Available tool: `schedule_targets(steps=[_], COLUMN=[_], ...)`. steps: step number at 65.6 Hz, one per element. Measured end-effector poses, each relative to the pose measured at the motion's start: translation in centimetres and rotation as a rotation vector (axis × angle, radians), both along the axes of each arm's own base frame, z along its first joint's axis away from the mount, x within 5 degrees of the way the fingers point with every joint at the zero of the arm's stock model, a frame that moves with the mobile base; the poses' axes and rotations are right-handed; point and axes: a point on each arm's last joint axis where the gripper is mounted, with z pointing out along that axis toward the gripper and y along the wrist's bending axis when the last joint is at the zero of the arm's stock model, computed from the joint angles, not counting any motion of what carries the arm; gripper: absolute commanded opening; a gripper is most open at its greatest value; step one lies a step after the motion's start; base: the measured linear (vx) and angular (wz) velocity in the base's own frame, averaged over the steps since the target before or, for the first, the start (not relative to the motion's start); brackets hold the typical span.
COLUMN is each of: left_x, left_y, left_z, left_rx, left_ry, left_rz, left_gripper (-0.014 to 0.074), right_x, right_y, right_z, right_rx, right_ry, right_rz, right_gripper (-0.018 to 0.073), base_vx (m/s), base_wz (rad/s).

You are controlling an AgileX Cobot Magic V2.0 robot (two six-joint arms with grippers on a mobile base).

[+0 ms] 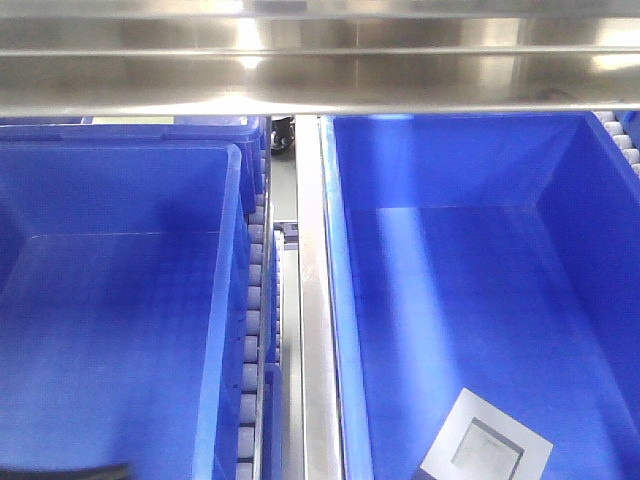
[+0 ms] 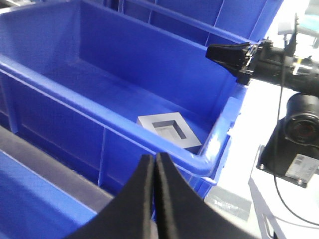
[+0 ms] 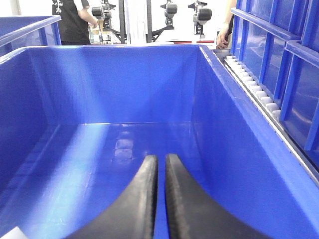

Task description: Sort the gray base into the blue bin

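Observation:
The gray base (image 1: pixel 487 447) lies flat on the floor of the right-hand blue bin (image 1: pixel 350 330), near its front edge, with its darker square recess facing up. In the left wrist view the gray base (image 2: pixel 169 130) rests in a corner of the blue bin (image 2: pixel 149 137). My left gripper (image 2: pixel 153 157) is shut and empty, outside the bin's near wall. My right gripper (image 3: pixel 161 158) hangs inside the blue bin (image 3: pixel 209 64) above the bare floor, its fingers nearly together with nothing between them. A pale corner (image 3: pixel 9 233) at the lower left may be the base.
A second blue crate (image 1: pixel 120 300) stands on the left, with a roller track (image 1: pixel 252 330) and a metal rail (image 1: pixel 312 300) between the crates. A steel shelf (image 1: pixel 320 60) spans the top. A black camera (image 2: pixel 299 124) stands beyond the bin. People (image 3: pixel 75 20) are in the background.

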Motion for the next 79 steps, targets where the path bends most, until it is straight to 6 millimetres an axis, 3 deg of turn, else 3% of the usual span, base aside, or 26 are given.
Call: schedule_targets(steps=[17, 79], left_x=[-0.9, -1.2], left_y=[1.5, 1.4], left_z=[0.1, 0.0], left_rx=[-0.040, -0.008], left_ry=[-0.021, -0.074], left_rz=[0.001, -0.051], left_gripper=[-0.0006, -0.0006], right_x=[0.0, 0.0], right_y=[0.0, 0.0], right_z=[0.0, 0.0], right_rx=[0.000, 0.000], right_ry=[0.000, 0.000], right_rz=[0.000, 0.000], right_gripper=[-0.0004, -0.0004], base_vx=[0.00, 0.00], base_wz=[0.00, 0.00])
